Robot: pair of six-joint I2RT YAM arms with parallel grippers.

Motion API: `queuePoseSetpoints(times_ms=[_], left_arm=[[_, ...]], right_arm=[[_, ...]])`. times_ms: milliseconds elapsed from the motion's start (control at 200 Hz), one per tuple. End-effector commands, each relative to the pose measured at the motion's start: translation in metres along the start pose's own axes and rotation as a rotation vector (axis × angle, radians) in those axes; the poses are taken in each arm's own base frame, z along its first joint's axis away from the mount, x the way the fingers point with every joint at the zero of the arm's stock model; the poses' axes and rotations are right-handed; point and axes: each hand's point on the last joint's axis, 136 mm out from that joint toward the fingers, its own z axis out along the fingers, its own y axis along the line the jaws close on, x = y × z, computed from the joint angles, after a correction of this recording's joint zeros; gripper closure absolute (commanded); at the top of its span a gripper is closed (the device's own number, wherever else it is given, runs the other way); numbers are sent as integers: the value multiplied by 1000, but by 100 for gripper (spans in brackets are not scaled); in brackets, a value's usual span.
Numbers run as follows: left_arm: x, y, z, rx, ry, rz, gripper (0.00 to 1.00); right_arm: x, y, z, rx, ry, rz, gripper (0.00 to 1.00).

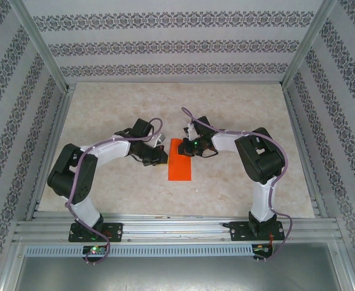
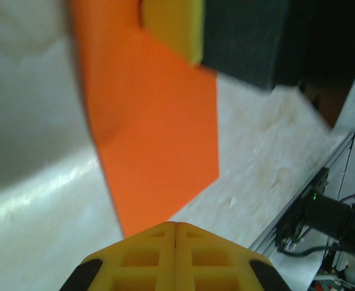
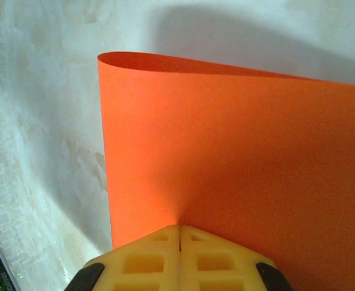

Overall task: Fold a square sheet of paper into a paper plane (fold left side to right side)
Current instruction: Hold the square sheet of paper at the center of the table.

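Seen from above, two robot arms reach inward over a pale marbled tabletop and nearly meet at its middle. The left arm bends at the elbow and stretches right. The right arm mirrors it, stretching left. Between them lies the orange paper, a narrow upright rectangle folded loosely over on the tabletop. The left hand is moving above the tabletop, just beside the paper's left edge, and its yellow fingers are pressed together with no gap. From its wrist camera the near corner of the paper comes right up to the fingertips, but whether they touch cannot be told. The right hand is over the paper's far end, its fingers also closed tight. From its wrist camera the fingertips meet the paper's surface. The far edge curls over in a soft rounded bend, not pressed flat. Whether a layer is pinched cannot be told.
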Motion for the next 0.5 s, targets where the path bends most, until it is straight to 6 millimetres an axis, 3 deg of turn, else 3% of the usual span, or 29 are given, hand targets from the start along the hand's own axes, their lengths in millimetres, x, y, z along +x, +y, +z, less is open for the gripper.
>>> queuePoseSetpoints(times_ms=[0,250,495], left_arm=[[-10,1,15,31,19,-22,100],[-16,0,42,33,51,-35,100],[-4,20,54,-26,73,-91,100]], right_arm=[[3,-6,1,7,13,-12,100],[6,-4,4,4,23,-13,100],[2,3,3,-13,7,-5,100]])
